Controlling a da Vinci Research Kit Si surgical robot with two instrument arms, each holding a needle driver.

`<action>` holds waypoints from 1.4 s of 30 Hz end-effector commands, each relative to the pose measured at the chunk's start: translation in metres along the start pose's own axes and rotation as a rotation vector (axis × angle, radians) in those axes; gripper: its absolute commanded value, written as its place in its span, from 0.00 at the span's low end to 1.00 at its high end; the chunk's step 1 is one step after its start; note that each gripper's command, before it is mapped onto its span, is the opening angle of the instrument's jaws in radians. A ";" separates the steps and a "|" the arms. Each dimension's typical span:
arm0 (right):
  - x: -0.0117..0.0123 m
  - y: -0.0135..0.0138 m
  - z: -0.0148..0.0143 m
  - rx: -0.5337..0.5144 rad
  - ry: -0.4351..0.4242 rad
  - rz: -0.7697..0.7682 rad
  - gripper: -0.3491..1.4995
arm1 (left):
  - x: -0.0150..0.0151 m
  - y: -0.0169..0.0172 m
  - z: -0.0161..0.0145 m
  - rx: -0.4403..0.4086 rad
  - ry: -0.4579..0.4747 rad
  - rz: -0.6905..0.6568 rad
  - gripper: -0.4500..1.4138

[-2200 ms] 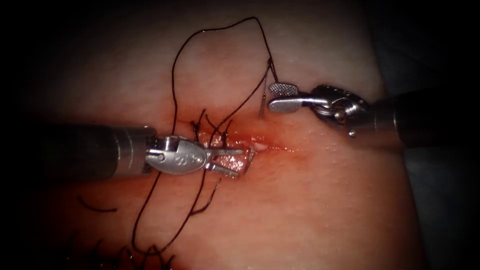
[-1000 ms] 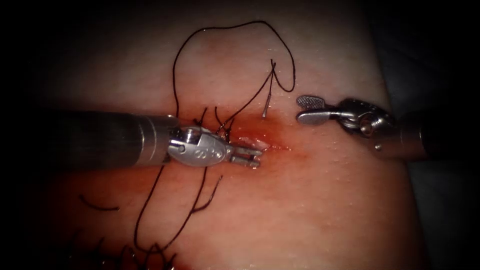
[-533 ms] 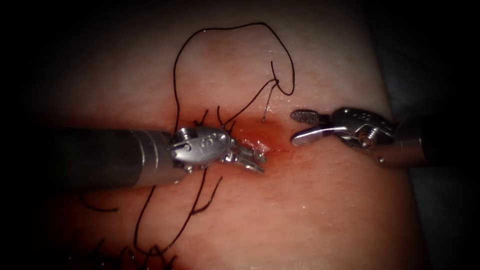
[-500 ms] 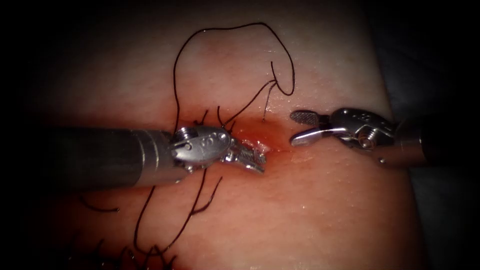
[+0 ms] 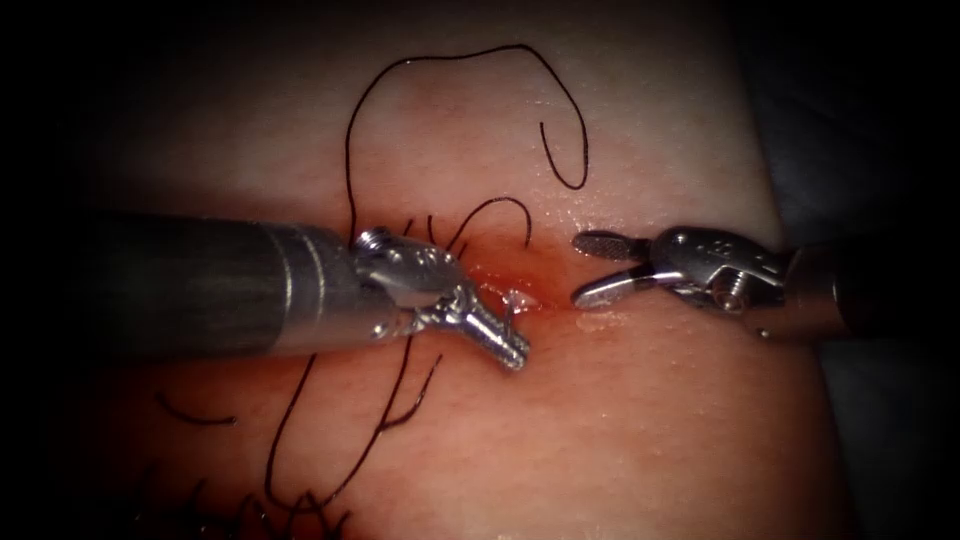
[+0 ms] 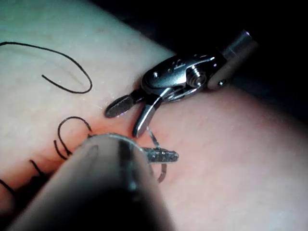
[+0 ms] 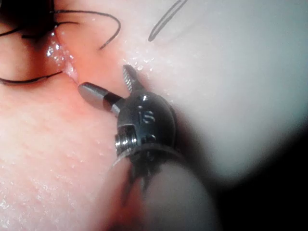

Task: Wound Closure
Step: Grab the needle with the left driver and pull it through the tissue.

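Left gripper (image 5: 505, 345) closed on the curved needle (image 6: 159, 159) at the cut (image 5: 530, 290), needle showing on both sides of the jaws, dark thread (image 5: 450, 70) looped above, right gripper (image 5: 590, 270) spread apart, empty

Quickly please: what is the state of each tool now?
Left tool: fingers closed on the needle, near mid-curve, at the cut; if it is in the tissue cannot be told.
Right tool: fingers open, holding nothing.
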 end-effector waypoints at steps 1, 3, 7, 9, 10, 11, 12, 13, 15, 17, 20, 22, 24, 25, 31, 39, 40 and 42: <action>-0.0009 -0.0002 0.0009 0.014 0.000 -0.002 0.94 | 0.0003 -0.0001 0.0004 -0.014 0.002 0.005 0.00; -0.0012 -0.0004 0.0010 0.025 0.001 -0.007 0.93 | 0.0009 0.0012 0.0002 -0.043 0.012 -0.014 0.00; -0.0020 -0.0007 0.0014 0.042 0.001 -0.017 0.93 | 0.0020 0.0040 -0.0005 -0.090 0.019 -0.011 0.00; -0.0022 -0.0008 0.0015 0.043 0.002 -0.020 0.93 | 0.0025 0.0051 -0.0009 -0.100 0.019 0.029 0.00; -0.0023 -0.0008 0.0015 0.044 0.002 -0.021 0.93 | 0.0026 0.0055 -0.0010 -0.099 0.021 0.075 0.00; -0.0024 -0.0008 0.0015 0.045 0.002 -0.023 0.93 | 0.0027 0.0059 -0.0012 -0.081 0.030 0.132 0.00; -0.0025 -0.0009 0.0015 0.045 0.002 -0.023 0.93 | 0.0028 0.0063 -0.0013 -0.069 0.035 0.160 0.00; -0.0025 -0.0009 0.0015 0.045 0.002 -0.024 0.93 | 0.0028 0.0066 -0.0014 -0.053 0.040 0.183 0.00; -0.0026 -0.0008 0.0016 0.045 0.003 -0.025 0.93 | 0.0029 0.0071 -0.0014 -0.013 0.053 0.252 0.00; -0.0028 -0.0008 0.0016 0.045 0.000 -0.027 0.93 | 0.0033 0.0077 -0.0017 0.053 0.066 0.381 0.00; -0.0030 -0.0008 0.0017 0.045 -0.002 -0.030 0.93 | 0.0042 0.0082 -0.0023 0.136 0.071 0.554 0.00; -0.0032 -0.0009 0.0017 0.046 -0.008 -0.032 0.93 | 0.0049 0.0086 -0.0028 0.173 0.070 0.634 0.00; -0.0034 -0.0010 0.0018 0.047 -0.013 -0.035 0.93 | 0.0064 0.0092 -0.0039 0.261 0.062 0.764 0.00; -0.0035 -0.0010 0.0018 0.047 -0.013 -0.036 0.93 | 0.0070 0.0094 -0.0043 0.296 0.054 0.809 0.00; -0.0040 -0.0012 0.0018 0.052 -0.018 -0.042 0.92 | 0.0096 0.0106 -0.0062 0.419 0.018 1.008 0.00; -0.0046 -0.0011 0.0021 0.058 -0.016 -0.050 0.91 | 0.0146 0.0128 -0.0094 0.489 0.013 1.151 0.00; -0.0046 -0.0010 0.0021 0.061 -0.016 -0.050 0.91 | 0.0151 0.0131 -0.0096 0.489 0.011 1.163 0.00; -0.0045 -0.0009 0.0021 0.061 -0.016 -0.049 0.91 | 0.0165 0.0142 -0.0101 0.491 0.010 1.185 0.00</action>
